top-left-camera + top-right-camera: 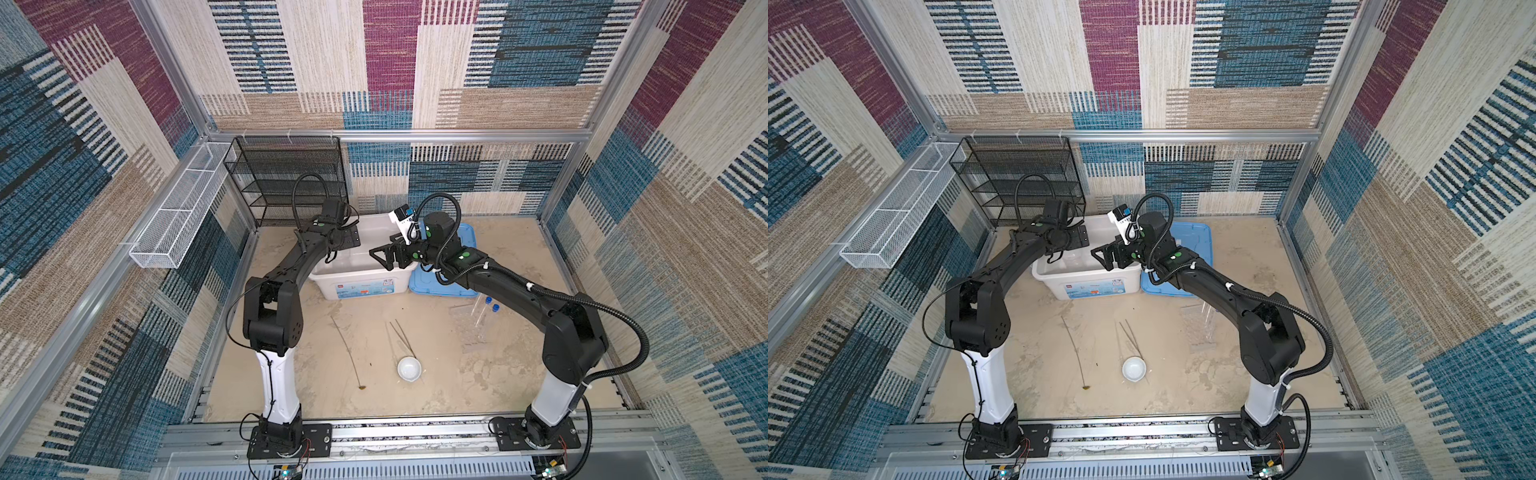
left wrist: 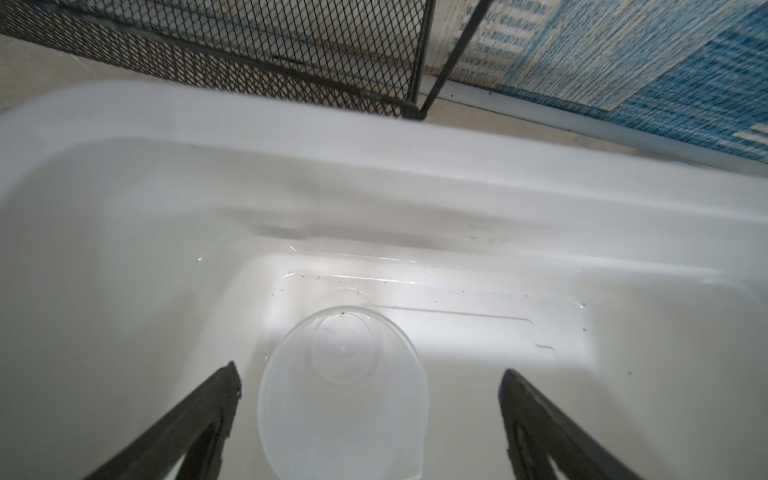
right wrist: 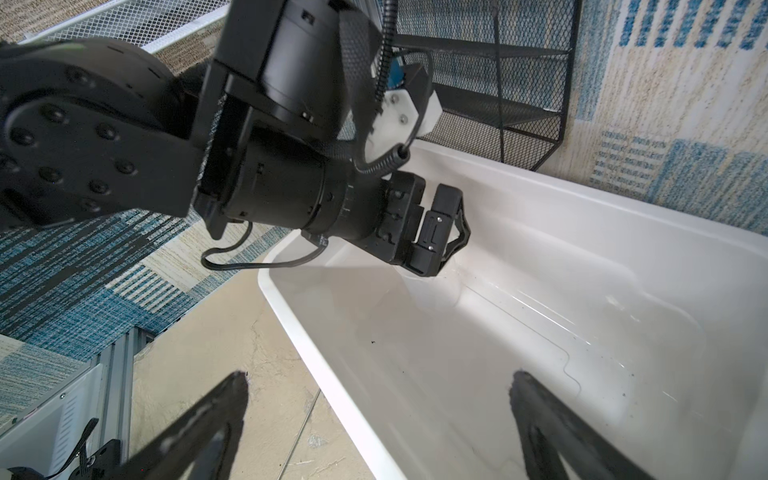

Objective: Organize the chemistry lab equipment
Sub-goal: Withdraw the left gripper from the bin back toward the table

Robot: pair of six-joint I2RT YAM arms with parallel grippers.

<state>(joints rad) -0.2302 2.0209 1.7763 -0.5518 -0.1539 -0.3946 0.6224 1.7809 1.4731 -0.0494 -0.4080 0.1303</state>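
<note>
A clear glass beaker (image 2: 343, 395) stands upright on the floor of the white box (image 1: 361, 286). My left gripper (image 2: 370, 372) is open above it, not yet down around the glass. My right gripper (image 3: 379, 376) hangs open and empty over the box's front rim; in both top views it (image 1: 380, 255) points toward the left gripper (image 3: 440, 245). On the sandy table lie a small white dish (image 1: 409, 368), metal tweezers (image 1: 401, 336), a long thin brown-tipped rod (image 1: 347, 351) and clear blue-capped test tubes (image 1: 484, 311).
The light-blue lid (image 1: 465, 241) lies flat to the right of the box, under my right arm. A black mesh shelf (image 1: 286, 178) stands behind the box at the back wall. A white mesh basket (image 1: 183, 208) hangs on the left rail.
</note>
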